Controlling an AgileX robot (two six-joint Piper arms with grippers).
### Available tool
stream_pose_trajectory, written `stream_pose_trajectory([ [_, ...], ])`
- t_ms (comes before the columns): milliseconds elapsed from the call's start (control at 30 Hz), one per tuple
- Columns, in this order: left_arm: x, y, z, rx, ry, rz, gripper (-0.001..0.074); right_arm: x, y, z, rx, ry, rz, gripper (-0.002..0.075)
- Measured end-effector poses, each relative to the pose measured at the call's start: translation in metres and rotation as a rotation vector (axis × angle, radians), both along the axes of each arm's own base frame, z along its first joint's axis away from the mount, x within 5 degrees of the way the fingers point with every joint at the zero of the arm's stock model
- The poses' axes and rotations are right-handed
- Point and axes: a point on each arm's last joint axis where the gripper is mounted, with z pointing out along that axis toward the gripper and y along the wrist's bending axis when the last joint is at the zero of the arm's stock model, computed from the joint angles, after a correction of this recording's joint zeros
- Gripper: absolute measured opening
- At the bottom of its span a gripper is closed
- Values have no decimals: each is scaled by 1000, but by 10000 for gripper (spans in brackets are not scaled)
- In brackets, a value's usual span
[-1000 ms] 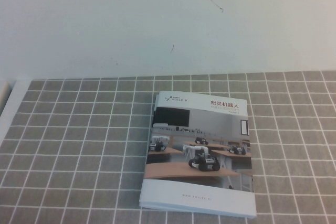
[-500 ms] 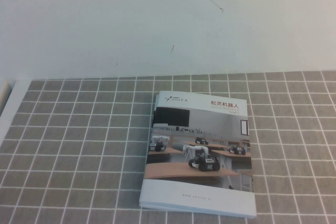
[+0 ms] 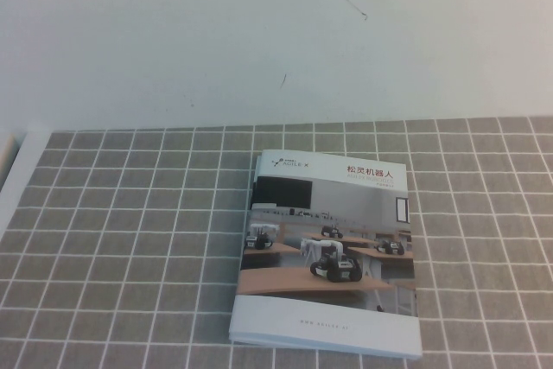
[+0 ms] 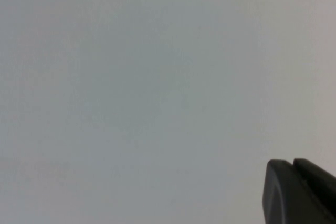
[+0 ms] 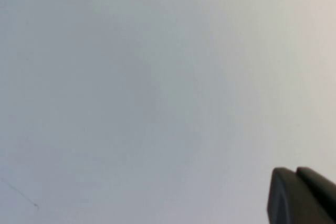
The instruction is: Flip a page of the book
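High view, end effectors: neither the left nor the right one appears here; no arm reaches over the worktop.
High view, book [image 3: 328, 252]: it lies closed and flat on the grey checked cloth [image 3: 130, 248], near the front edge and a little right of the middle. The cover faces up, with a photo of small wheeled robots on wooden desks and a red Chinese title near its far right corner. Nothing touches it.
High view, hard to make out: the small print on the white strip at the cover's near edge is too fine to read. The cloth runs out of view at the front and on both sides. Beyond it the bare white wall [image 3: 173, 41] carries a thin dark line and a small mark.
Left wrist view, left end effector [image 4: 299, 192]: only a dark corner of it shows, cut off by the edge of the view, in front of a plain pale surface. Whether its fingers are together or apart I cannot tell, and it touches nothing visible.
Right wrist view, right end effector [image 5: 302, 195]: again just a dark corner, cut off at the edge, in front of the same plain pale surface. Its fingers are closed together, holding nothing. A faint thin line crosses the opposite corner.
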Motion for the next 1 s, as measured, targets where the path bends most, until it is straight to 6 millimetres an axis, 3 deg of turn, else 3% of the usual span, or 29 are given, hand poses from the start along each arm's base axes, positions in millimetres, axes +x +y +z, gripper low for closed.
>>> stream_pose_trajectory([
  [200,1,6,43,-74,203,52,-4,-18,5,47,7,153,33,-3],
  [400,41,-3,55,-8,606,-40,-4,4,9,66,72,512,107,-3],
  [633,109,-36,28,-10,929,-459,-4,64,19,49,-13,1005,301,-3],
  [800,162,-52,0,-55,974,-687,-4,106,26,27,-46,1160,482,-3],
  [1000,210,-82,-32,12,1003,-739,-4,151,32,-8,11,1297,642,-3],
])
